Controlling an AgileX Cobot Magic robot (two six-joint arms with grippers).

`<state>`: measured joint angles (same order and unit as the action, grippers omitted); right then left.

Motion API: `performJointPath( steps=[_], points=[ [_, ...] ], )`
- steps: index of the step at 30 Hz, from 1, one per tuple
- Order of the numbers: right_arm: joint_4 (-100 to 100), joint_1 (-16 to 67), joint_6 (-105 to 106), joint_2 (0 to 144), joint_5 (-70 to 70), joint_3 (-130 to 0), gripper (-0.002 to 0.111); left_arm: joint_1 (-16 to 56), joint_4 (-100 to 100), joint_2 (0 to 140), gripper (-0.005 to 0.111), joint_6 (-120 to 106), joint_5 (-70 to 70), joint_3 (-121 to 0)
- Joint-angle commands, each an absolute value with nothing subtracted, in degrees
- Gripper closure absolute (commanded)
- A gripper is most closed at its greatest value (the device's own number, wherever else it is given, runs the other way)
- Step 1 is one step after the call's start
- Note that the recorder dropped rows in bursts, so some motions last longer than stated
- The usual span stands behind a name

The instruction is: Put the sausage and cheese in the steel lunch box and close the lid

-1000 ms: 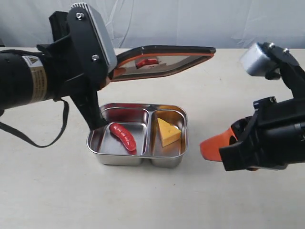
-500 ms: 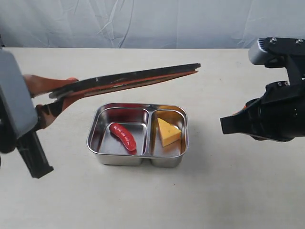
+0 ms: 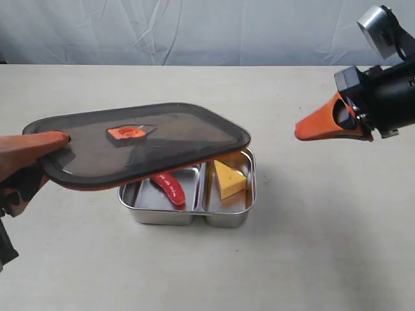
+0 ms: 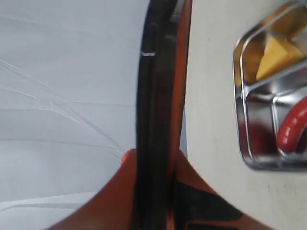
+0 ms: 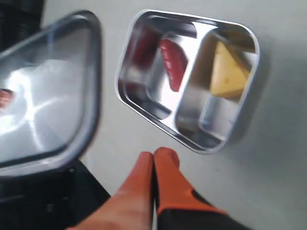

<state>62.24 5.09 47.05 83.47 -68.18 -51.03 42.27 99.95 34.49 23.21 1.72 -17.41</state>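
Lid in the air over the box, food already inside

The dark smoky see-through plastic lid [image 3: 142, 146], a rounded rectangle with an orange seal round its underside and a little orange valve [image 3: 126, 133] in the middle, is pinched by its 9 o'clock edge between the orange fingers of the left gripper [image 3: 40, 148]. It hangs nearly flat, slightly tilted, covering the 10 o'clock part of the shiny two-compartment steel lunch box [image 3: 194, 217] in the exterior view. The box sits on the matte beige table [image 3: 311, 246]. The glossy ribbed red sausage [image 3: 172, 188] lies in one compartment and the yellow holey cheese wedge [image 3: 230, 181] is at 3 o'clock of it, across the divider. The right gripper [image 3: 305, 131] is well off at the box's 2 o'clock, its orange fingers pressed together with nothing between them.
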Motion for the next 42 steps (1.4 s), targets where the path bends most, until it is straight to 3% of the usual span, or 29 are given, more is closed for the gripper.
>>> performJointPath(
  steps=[1, 24, 27, 32, 34, 37, 42],
  points=[
    [70.68, 3.82, 52.11, 91.29, -69.96, -51.75, 0.109, 42.48, 99.95, 34.06, 0.107, 18.8, 7.1, -16.19],
    [73.89, 4.21, 52.11, 101.57, -69.96, -51.75, 0.108, 42.48, 99.95, 37.4, 0.107, 16.03, -5.66, -16.81],
    [73.74, 5.45, 51.99, 102.32, -69.96, -51.63, 0.093, 42.48, 99.95, 36.66, 0.107, 16.03, -5.65, -16.81],
    [72.01, 11.17, 44.96, 102.29, -69.96, -51.63, 0.051, 42.48, 99.95, 36.52, 0.107, 16.03, -6.24, -16.81],
    [69.7, 13.39, 43.72, 102.07, -69.96, -51.63, 0.048, 42.48, 99.95, 36.22, 0.107, 16.03, -6.37, -16.81],
    [67.33, 15.85, 40.7, 102.07, -69.96, -51.63, 0.058, 42.48, 99.95, 35.26, 0.107, 16.03, -6.37, -16.81],
    [67.58, 16.19, 37.71, 101.62, -69.96, -51.76, 0.094, 42.48, 99.95, 34.39, 0.107, 16.03, -6.37, -16.81]
  ],
)
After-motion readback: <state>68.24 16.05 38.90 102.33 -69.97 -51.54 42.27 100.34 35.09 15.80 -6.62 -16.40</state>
